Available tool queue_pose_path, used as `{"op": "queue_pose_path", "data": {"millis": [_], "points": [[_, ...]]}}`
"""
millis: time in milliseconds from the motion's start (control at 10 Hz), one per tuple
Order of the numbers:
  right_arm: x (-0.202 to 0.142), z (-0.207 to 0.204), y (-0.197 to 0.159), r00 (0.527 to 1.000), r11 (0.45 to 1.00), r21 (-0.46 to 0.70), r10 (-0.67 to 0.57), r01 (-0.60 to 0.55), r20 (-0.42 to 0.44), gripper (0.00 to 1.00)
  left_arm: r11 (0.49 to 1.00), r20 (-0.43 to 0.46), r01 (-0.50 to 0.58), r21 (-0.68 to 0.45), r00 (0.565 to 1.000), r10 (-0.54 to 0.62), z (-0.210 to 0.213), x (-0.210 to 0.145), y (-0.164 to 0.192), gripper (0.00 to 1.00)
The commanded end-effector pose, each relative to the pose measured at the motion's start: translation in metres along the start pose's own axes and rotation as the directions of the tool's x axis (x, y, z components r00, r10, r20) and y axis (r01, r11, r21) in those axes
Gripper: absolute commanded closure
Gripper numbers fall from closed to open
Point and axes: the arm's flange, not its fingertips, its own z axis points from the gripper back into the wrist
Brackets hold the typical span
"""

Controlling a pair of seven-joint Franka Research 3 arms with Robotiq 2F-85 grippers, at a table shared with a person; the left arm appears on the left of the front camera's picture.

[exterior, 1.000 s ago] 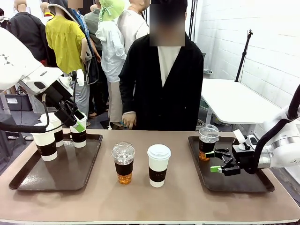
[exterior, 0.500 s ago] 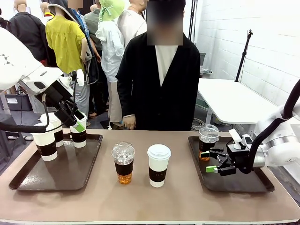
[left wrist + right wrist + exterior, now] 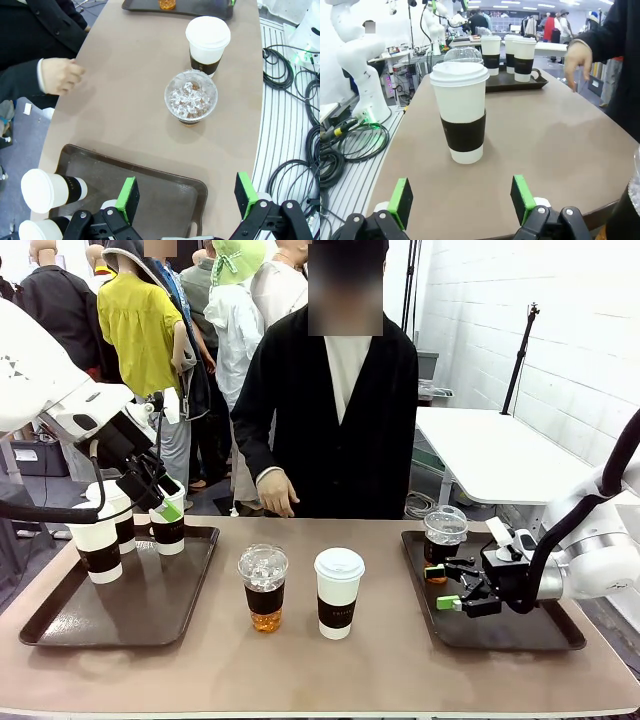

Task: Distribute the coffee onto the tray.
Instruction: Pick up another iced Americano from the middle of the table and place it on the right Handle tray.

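Front view: two brown trays flank the table. The left tray point(image 3: 60, 625) carries three sleeved paper cups point(image 3: 98, 545), and the right tray point(image 3: 520, 635) carries a lone iced cup point(image 3: 444, 538) at its far corner, which leaves bare tray for more. The central paper cup point(image 3: 339, 592) and the central iced cup point(image 3: 263, 585) stand upright, just beside each other, on the bare table between the trays. They lie within reach of either arm and are judged to be the drinks not yet distributed. The right gripper point(image 3: 442, 588) hangs low over the right tray, near the lone iced cup but apart from it. Its fingers are level and point toward the table's middle, spread wide and empty. The right wrist view has the central paper cup straight ahead between the green pads, so a sideways grasp at the sleeve seems the likely next move. The left gripper point(image 3: 165, 508) is poised above the left tray beside its cups, likewise spread wide and holding nothing. The person's hand point(image 3: 275, 495) hovers at the far edge, clear of every cup.
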Motion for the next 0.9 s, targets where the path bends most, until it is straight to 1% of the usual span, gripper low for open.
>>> {"op": "queue_pose_path", "data": {"millis": [0, 800], "points": [[0.0008, 0.0011, 0.0000, 1.000, 1.000, 0.002, 0.003, -0.003, -0.004, 0.00, 1.000, 0.025, 0.015, -0.013, 1.000, -0.015, 0.0007, -0.0022, 0.0018, 0.00], [0.0008, 0.0011, 0.0000, 1.000, 1.000, 0.002, 0.003, -0.003, -0.004, 0.00, 1.000, 0.025, 0.015, -0.013, 1.000, -0.015, 0.0007, -0.0022, 0.0018, 0.00]]}}
